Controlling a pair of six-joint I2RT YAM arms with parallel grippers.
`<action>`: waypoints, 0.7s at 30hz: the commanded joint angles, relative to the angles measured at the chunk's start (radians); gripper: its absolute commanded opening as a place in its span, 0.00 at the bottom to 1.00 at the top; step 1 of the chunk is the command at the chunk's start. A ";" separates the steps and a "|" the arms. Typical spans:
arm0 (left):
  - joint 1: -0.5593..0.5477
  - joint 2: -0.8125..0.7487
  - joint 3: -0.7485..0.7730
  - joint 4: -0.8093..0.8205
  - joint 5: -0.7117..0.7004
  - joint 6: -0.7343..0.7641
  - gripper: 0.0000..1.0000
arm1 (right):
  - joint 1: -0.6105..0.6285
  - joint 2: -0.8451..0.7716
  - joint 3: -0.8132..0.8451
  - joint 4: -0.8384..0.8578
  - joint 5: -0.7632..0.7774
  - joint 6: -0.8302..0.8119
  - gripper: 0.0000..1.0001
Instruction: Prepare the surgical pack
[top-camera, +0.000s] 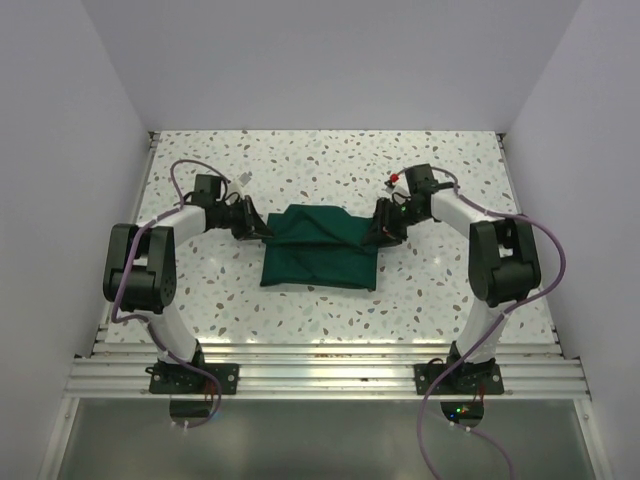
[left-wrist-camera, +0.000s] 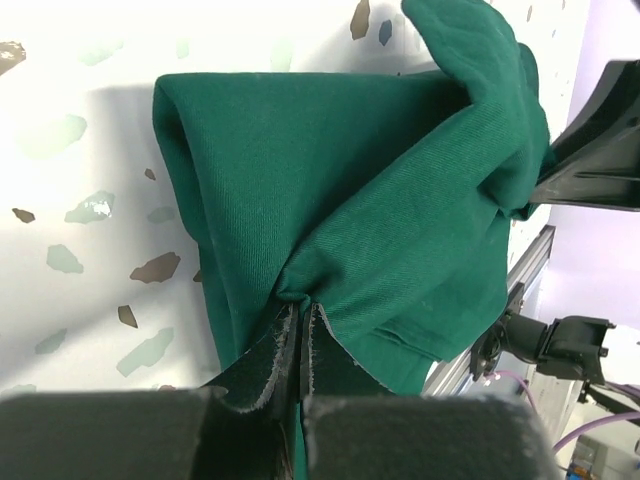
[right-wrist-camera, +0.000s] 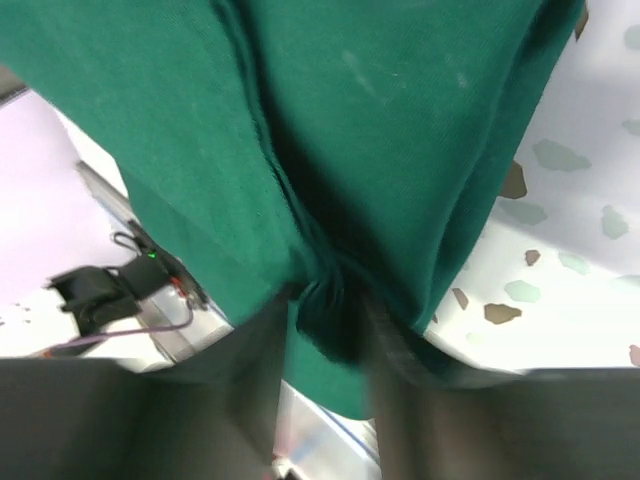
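The surgical pack (top-camera: 320, 250), a dark green fabric drape, lies folded in a rough rectangle at the middle of the speckled table. My left gripper (top-camera: 262, 230) is at its left edge, shut on a pinched fold of the drape (left-wrist-camera: 350, 180), with the cloth bunched right at the fingertips of the left gripper (left-wrist-camera: 300, 312). My right gripper (top-camera: 378, 232) is at the drape's upper right corner. In the blurred right wrist view the right gripper (right-wrist-camera: 330, 310) has its fingers parted, with a loose dark bunch of the drape (right-wrist-camera: 380, 130) hanging between them.
The terrazzo table (top-camera: 450, 170) is walled in white on three sides. Aluminium rails (top-camera: 320, 370) run along the near edge, where both arm bases are bolted. Part of the right arm (left-wrist-camera: 600, 140) shows beyond the drape in the left wrist view.
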 joint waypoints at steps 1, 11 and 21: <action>0.002 0.010 -0.026 -0.015 -0.007 0.062 0.00 | 0.005 -0.076 0.087 -0.018 0.076 -0.096 0.43; 0.002 0.020 -0.032 -0.017 -0.004 0.078 0.01 | 0.029 0.134 0.381 0.091 -0.002 -0.066 0.81; 0.002 0.027 -0.033 0.003 0.014 0.076 0.01 | 0.104 0.454 0.667 -0.012 -0.151 -0.139 0.86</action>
